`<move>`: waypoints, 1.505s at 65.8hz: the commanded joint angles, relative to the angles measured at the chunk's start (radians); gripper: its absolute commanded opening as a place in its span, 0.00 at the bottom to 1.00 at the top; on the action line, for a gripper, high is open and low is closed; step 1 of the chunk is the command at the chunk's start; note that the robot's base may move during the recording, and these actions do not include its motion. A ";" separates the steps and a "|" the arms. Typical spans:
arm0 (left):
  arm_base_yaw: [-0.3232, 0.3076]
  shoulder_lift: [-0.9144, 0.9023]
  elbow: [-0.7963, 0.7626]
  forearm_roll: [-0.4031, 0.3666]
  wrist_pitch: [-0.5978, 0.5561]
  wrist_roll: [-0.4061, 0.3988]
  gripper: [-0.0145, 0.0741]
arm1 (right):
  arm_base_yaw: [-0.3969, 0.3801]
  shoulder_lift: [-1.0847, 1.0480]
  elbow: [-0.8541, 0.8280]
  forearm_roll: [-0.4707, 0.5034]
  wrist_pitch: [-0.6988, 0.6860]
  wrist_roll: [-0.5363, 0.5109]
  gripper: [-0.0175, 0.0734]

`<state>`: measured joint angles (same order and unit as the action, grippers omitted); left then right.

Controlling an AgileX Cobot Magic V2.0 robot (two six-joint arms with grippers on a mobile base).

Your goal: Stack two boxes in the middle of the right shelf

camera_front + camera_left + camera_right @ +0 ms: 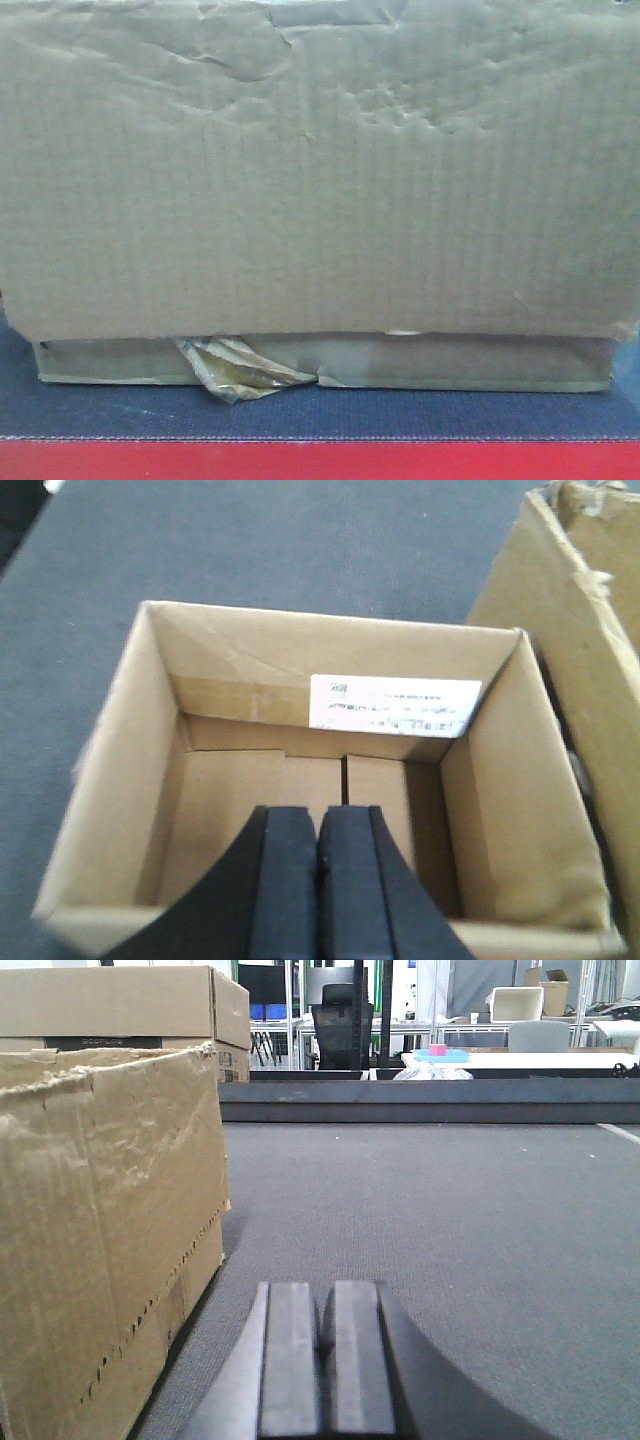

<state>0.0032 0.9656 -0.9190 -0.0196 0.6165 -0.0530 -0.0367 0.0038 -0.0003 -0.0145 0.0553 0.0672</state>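
Wrinkled tall tan cardboard box (320, 170) sits on thin flat tan cardboard box (480, 362), on dark grey desk (100, 410); shelf not visible. Left pincer (320, 825), right pincer (323, 1305) both closed tight, empty. Risk: lifting the pair together, soft top box slides off or buckles.

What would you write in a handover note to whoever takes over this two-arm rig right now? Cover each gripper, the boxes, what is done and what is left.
Left gripper: shut, empty, above an open-top box with a white label inside.
Right gripper: shut, empty, low over the grey carpet, beside a torn box.
Front view: the wrinkly box appears to sit on the thin flat box, on the carpet.
Done: nothing held, and the shelf is not in view.
Left: get both boxes stacked on the shelf.
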 commanded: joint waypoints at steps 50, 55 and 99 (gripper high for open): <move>0.312 0.512 -0.492 -0.150 0.380 0.368 0.28 | -0.004 -0.004 0.000 -0.009 -0.019 -0.006 0.01; 0.312 0.531 -0.492 -0.152 0.380 0.368 0.46 | -0.004 -0.004 0.000 -0.009 -0.019 -0.006 0.01; 0.312 0.676 -0.492 -0.176 0.374 0.435 0.09 | -0.004 -0.004 0.000 -0.009 -0.019 -0.006 0.01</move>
<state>0.3142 1.6462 -1.4007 -0.1809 0.9890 0.3729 -0.0367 0.0038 -0.0003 -0.0145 0.0553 0.0672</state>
